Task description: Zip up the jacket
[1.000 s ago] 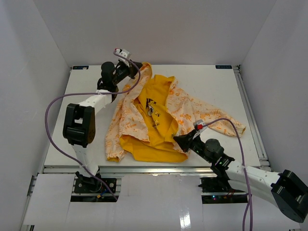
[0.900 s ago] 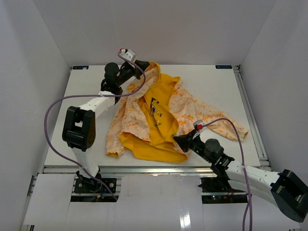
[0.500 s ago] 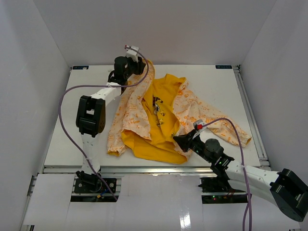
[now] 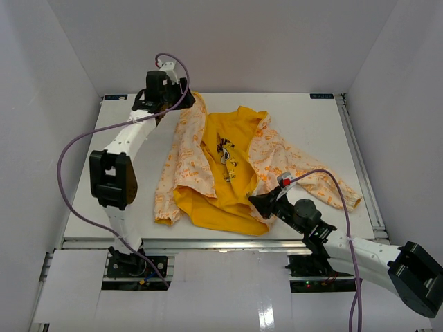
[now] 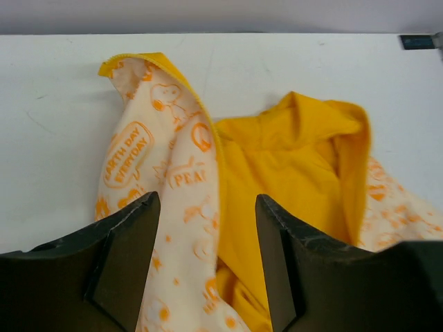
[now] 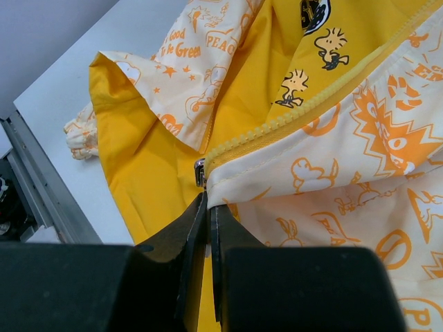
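The jacket lies open on the table, cream with orange print outside, yellow lining facing up. My left gripper hovers at the back left, just beyond the jacket's upper left panel. It is open, with the fabric lying loose below its fingers. My right gripper is at the near edge, shut on the bottom corner of the right front panel. The metal zipper end sits just above its tips. The yellow zipper teeth run up along that panel's edge.
The white table is boxed in by pale walls at the back and both sides. A metal rail runs along the front edge. Purple cables loop from both arms. One sleeve stretches to the right.
My left gripper has opened and let go of the jacket's upper left edge, then pulled back to the left. That panel now rests on the table. The right gripper has held still.
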